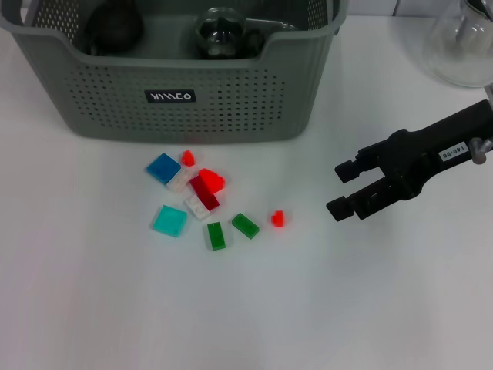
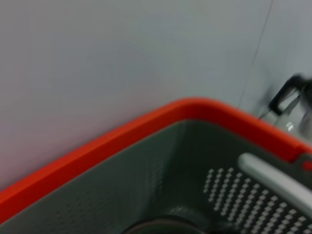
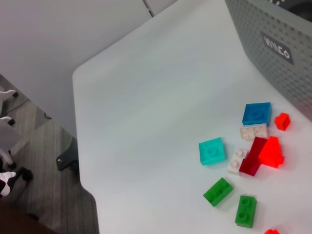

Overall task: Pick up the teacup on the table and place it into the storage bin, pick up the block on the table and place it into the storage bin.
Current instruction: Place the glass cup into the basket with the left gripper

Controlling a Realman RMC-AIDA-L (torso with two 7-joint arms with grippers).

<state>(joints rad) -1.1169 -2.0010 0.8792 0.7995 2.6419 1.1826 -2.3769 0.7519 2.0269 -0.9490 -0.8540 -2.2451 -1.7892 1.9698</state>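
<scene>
Storage bin (image 1: 231, 108): matt perforated plastic. Blocks (image 1: 204, 193): glossy plastic, some translucent. Table (image 1: 92, 308): smooth, matt white. Right gripper (image 1: 345, 190): matt black.

Likely a lab or office — bare white table (image 3: 146, 97), grey carpet floor (image 3: 44, 161), plain grey wall (image 3: 58, 29).

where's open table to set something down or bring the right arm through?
Bare patches: the near table in front of the blocks, the strip to their left, and the gap between the lone small red block and the right gripper, jaws open. Crowded: the block cluster just before the storage bin, and the glass vessel at far right.
</scene>
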